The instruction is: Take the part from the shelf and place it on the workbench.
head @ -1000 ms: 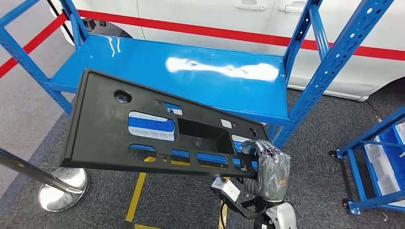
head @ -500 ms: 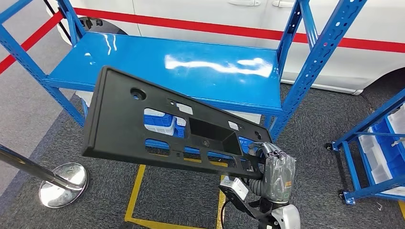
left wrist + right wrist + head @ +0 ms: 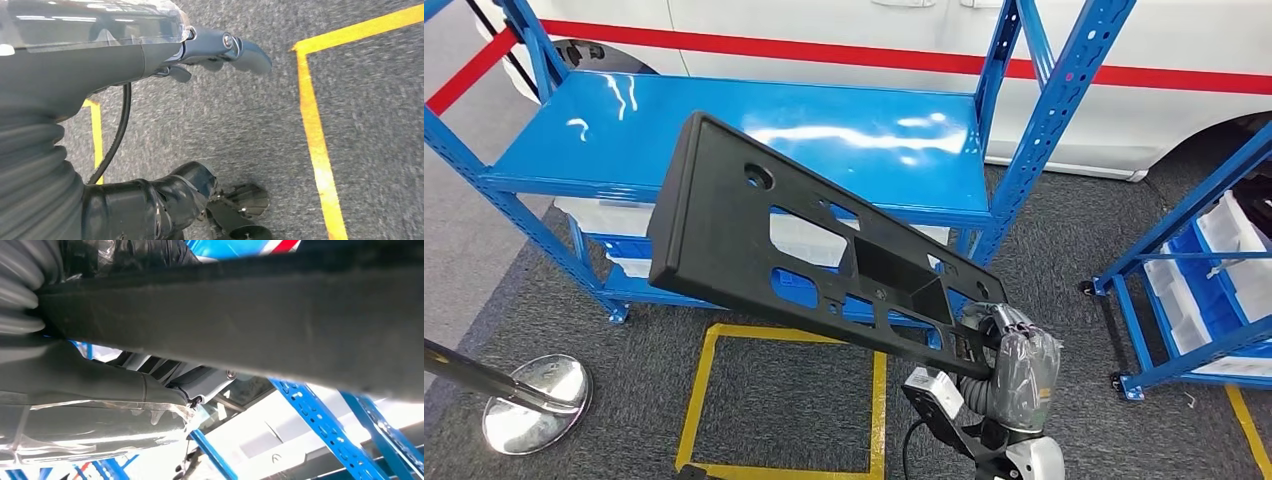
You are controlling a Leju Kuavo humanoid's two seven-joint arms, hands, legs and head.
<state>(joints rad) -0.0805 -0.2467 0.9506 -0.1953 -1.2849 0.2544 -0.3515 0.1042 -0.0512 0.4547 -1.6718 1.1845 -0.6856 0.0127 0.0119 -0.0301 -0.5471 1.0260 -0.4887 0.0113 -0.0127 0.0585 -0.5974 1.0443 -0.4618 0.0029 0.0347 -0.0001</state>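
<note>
One hand, the right hand (image 3: 1014, 365), carries the whole panel (image 3: 794, 250), fingers wrapped around its near corner, so the long black slab juts up and away from the hand, off the shelf (image 3: 724, 135). It looks stiff, light plastic, but gripped this far out it will likely lever and twist. The left hand (image 3: 220, 47) hangs over the floor, seemingly empty; it is fully open.

a white car body stands behind a red barrier belt. a chrome round stanchion base (image 3: 534, 400) sits on grey carpet (image 3: 1064, 300) beside yellow floor tape (image 3: 784, 400). a blue wheeled rack with white bins (image 3: 1214, 290) stands at right.
</note>
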